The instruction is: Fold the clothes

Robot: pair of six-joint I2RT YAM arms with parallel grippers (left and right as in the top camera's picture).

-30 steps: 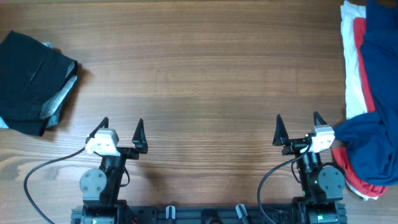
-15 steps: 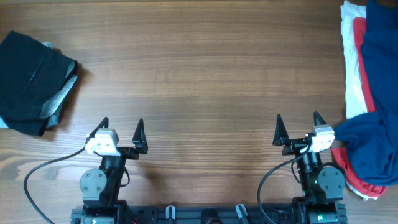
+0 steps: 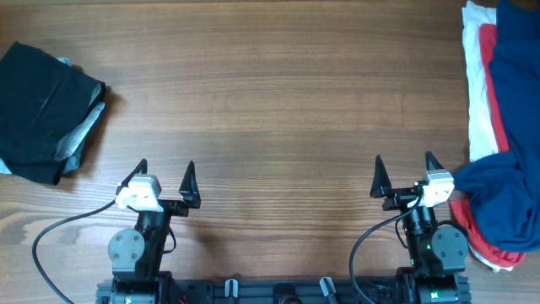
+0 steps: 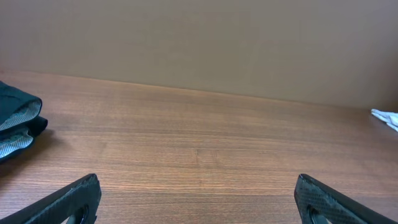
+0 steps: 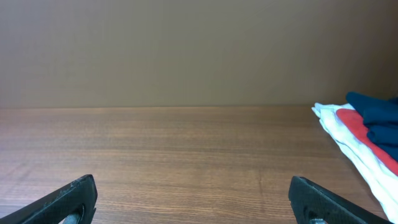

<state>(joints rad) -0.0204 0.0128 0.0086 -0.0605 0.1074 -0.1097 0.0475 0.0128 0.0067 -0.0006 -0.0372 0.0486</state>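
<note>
A pile of clothes lies at the table's right edge: a royal-blue shirt on top, a red garment under it and a white garment at the bottom. The right wrist view shows the pile too, blue over red over white. My right gripper is open and empty, just left of the pile's near end. My left gripper is open and empty over bare wood at the near left. Both sets of fingertips show in the wrist views.
A folded dark garment over grey-white cloth lies at the far left, seen also in the left wrist view. The wooden table stretches between the two piles. A brown wall stands behind the table.
</note>
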